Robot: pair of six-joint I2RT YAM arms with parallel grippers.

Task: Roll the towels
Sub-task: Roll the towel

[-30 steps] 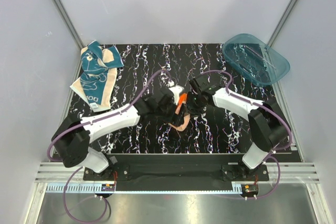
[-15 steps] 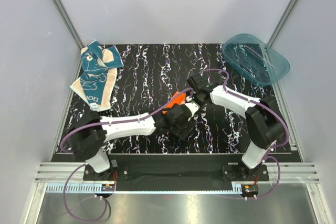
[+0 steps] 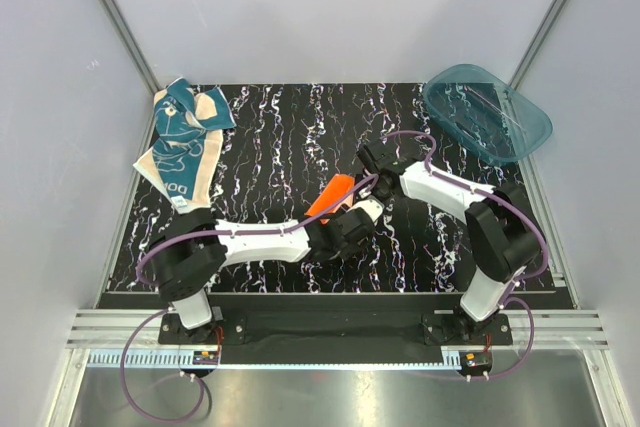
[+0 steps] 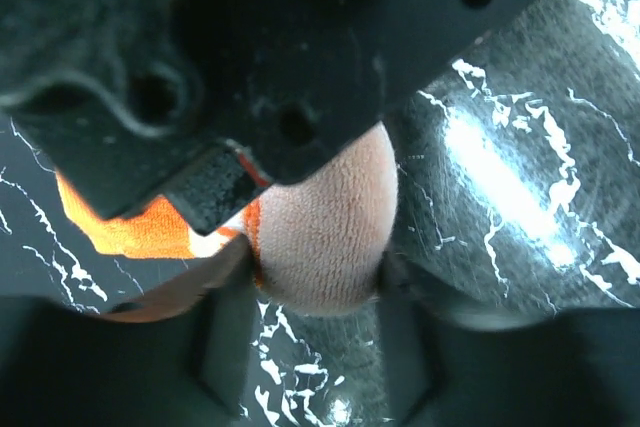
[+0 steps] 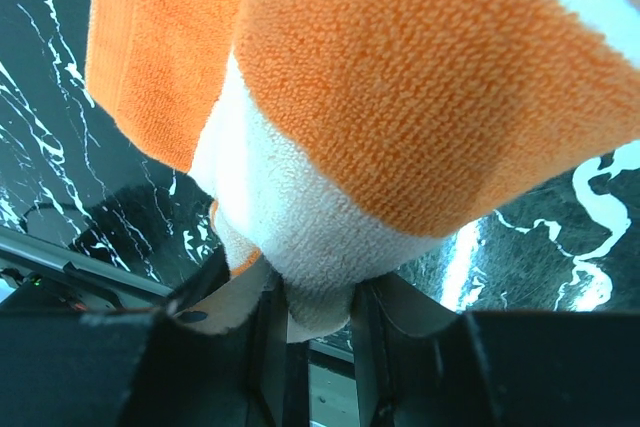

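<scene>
The orange towel (image 3: 332,194) is found near the middle of the bench (image 3: 262,137), bunched into a short, thick bundle and caught between both arms. In the left wrist view its pale, rounded end is seen filling the gap of the left end effector (image 4: 315,297), with both fingers (image 4: 225,332) pressed against its sides. In the right wrist view a cream fold of the same towel is seen pinched tight in the right end effector (image 5: 312,322), with the orange body spreading out beyond the tips. From above, the bundle's long axis is noted as a diagonal, from near-left to far-right, with the right end effector at the far-right end. The teal towel (image 3: 185,142) is left lying open at the far-left corner of the bench, its long axis running roughly far to near, well apart from both end effectors.
</scene>
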